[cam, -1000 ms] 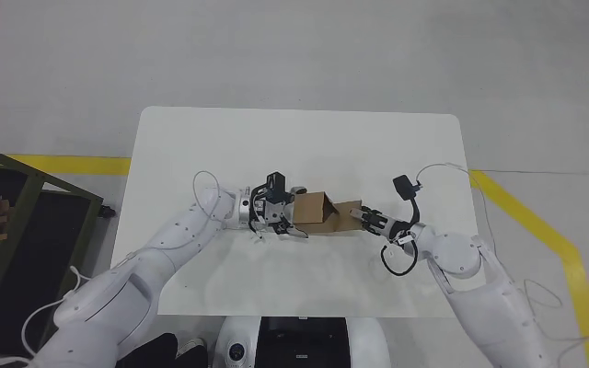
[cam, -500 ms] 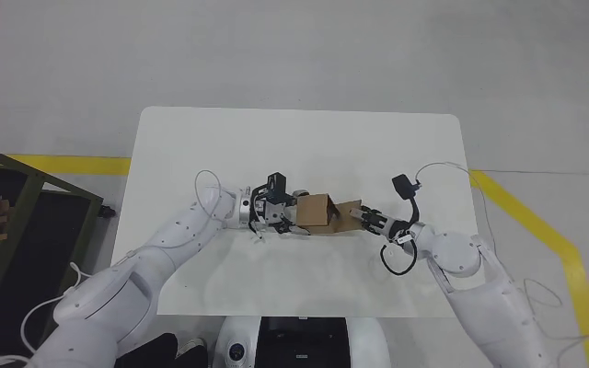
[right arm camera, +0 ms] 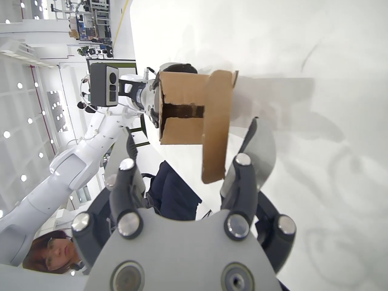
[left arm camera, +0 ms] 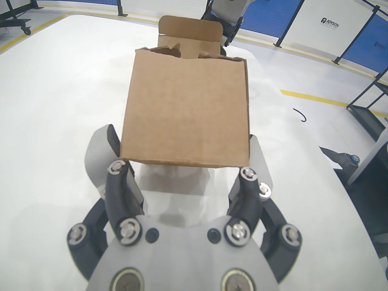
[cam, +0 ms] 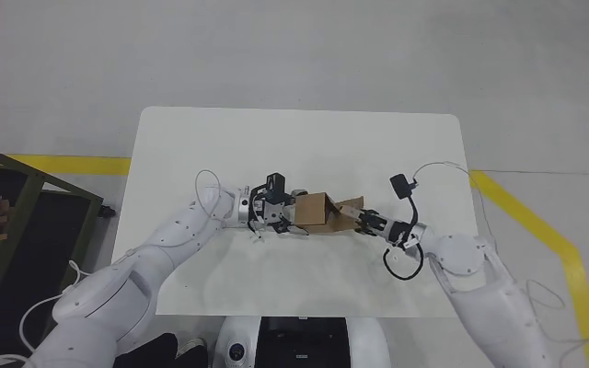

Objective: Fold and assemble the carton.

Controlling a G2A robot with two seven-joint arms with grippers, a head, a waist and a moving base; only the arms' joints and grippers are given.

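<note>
My left gripper (left arm camera: 182,140) is clamped on one end of the carton (left arm camera: 186,107), the arm lying low over the middle of the table (cam: 230,138). Opposite it, my right gripper (right arm camera: 194,134) is spread, with the carton's loose end flap (right arm camera: 215,128) between its fingers.

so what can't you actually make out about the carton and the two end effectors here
- Left wrist view: the carton top panel hides its inside and underside, and the raised flap hides the right end effector fingertips.
- Right wrist view: the carton covers where the left end effector grips it.
- Top view: too small to tell whether the right end effector touches the flap.
</note>
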